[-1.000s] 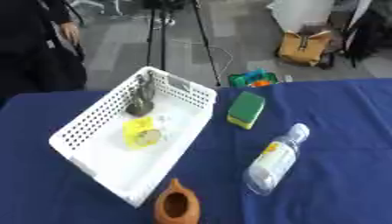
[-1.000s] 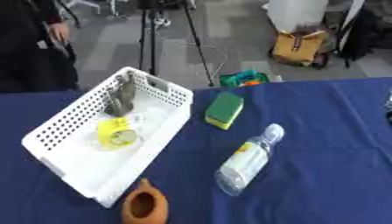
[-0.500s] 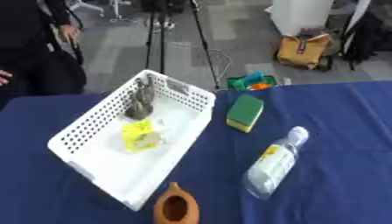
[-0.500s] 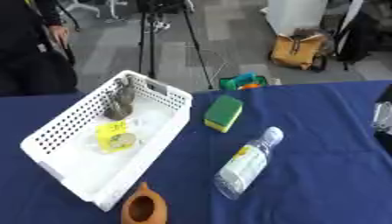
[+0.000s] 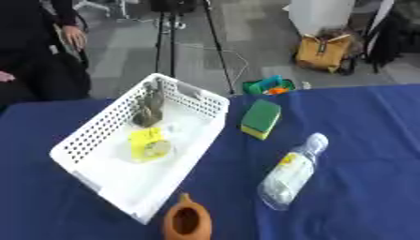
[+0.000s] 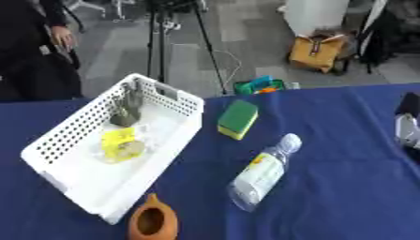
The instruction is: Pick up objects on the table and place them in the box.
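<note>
A white perforated box (image 5: 98,173) lies askew on the blue table, holding a yellow object (image 5: 149,144) and a grey-brown object (image 5: 149,108). To its right lies a green and yellow sponge (image 5: 261,118). A clear plastic bottle (image 5: 291,171) lies on its side further right. A small orange-brown clay pot (image 5: 188,221) stands near the table's front edge. Part of my right hand (image 6: 408,125) shows at the right edge of the right eye view, well away from the bottle. My left hand is out of sight.
The blue cloth (image 5: 361,136) covers the whole table. Beyond its far edge stand a tripod (image 5: 168,37), a green and orange item on the floor (image 5: 268,86) and a yellow bag (image 5: 321,52). A seated person is at the far left.
The camera has shifted slightly, so the whole scene sits a little differently. My right hand has come further into the right edge of the right eye view. The objects have not moved.
</note>
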Available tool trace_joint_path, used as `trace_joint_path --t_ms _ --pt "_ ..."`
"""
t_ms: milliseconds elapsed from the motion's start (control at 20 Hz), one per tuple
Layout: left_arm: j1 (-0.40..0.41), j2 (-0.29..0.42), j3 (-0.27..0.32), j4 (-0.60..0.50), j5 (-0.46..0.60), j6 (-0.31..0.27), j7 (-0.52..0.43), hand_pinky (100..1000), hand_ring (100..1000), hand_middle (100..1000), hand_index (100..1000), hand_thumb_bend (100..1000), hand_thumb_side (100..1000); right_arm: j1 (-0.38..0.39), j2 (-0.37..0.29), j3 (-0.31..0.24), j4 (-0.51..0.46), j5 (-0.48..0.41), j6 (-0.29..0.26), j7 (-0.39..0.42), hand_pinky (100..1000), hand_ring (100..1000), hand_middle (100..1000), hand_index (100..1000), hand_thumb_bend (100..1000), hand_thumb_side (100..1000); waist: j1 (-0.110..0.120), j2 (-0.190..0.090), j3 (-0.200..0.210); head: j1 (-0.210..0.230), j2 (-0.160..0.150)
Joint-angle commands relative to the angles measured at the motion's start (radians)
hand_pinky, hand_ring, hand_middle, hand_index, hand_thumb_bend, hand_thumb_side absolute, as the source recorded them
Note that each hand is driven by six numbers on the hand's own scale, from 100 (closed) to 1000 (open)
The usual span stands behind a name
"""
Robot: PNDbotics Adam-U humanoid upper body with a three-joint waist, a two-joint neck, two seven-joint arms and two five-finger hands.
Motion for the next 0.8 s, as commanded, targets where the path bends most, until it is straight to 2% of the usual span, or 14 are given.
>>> trace_joint_path --t_ms 50,200,500,650,800 --pt "-0.006 0.030 -0.003 -0.014 0.004 -0.001 -0.008 763 815 872 847 100 1000 -0.031 -0.137 0.004 -0.020 -0.028 -0.087 0.049 999 981 993 1000 142 847 -0.004 -0.026 0.002 0.014 0.017" --pt "-0.005 0.032 -0.007 -0.014 0.006 -0.002 -0.013 763 815 872 847 100 1000 -0.061 -0.225 0.035 -0.020 -0.032 -0.170 0.106 1000 991 1000 1000 160 829 -0.003 -0.031 0.006 0.019 0.014" --pt "-0.006 0.035 -0.013 -0.014 0.009 -0.004 -0.020 763 815 872 846 100 1000 -0.097 -0.327 0.092 -0.020 0.035 -0.269 0.208 1000 1000 1000 1000 202 783 -0.005 -0.032 0.014 0.010 0.004" --pt "-0.006 0.036 -0.016 -0.014 0.012 -0.005 -0.024 763 814 872 845 100 1000 -0.114 -0.356 0.128 -0.020 0.068 -0.328 0.252 1000 1000 1000 1000 204 765 -0.007 -0.032 0.018 0.004 0.000" --pt "-0.010 0.037 -0.021 -0.014 0.014 -0.007 -0.028 763 814 873 845 100 1000 -0.133 -0.370 0.164 -0.020 0.051 -0.371 0.265 1000 1000 1000 1000 210 765 -0.010 -0.031 0.024 -0.004 -0.006"
